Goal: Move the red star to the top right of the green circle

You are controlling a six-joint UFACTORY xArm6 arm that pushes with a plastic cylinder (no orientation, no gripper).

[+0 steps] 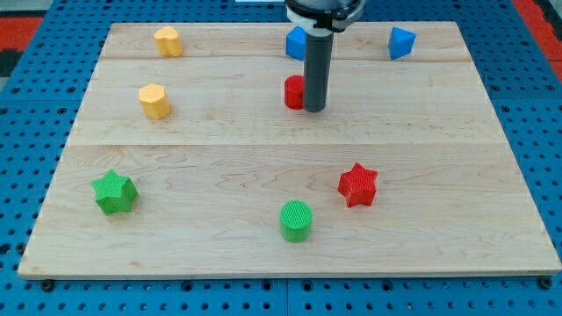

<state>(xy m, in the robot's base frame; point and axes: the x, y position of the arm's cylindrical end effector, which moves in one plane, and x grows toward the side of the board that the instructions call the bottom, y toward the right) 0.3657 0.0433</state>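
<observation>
The red star (357, 184) already sits up-right of the green circle (296, 219), my tip (314, 110) far off; no claw in view

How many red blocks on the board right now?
2. The red star sits right of centre, up and right of the green circle. A second red block, shape unclear, is partly hidden behind the rod, just left of my tip.

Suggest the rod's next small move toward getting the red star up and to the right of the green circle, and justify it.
Probably draw my tip away from the red block beside it and toward the red star. The star already sits right of and above the green circle, so it likely needs little or no nudging.
</observation>
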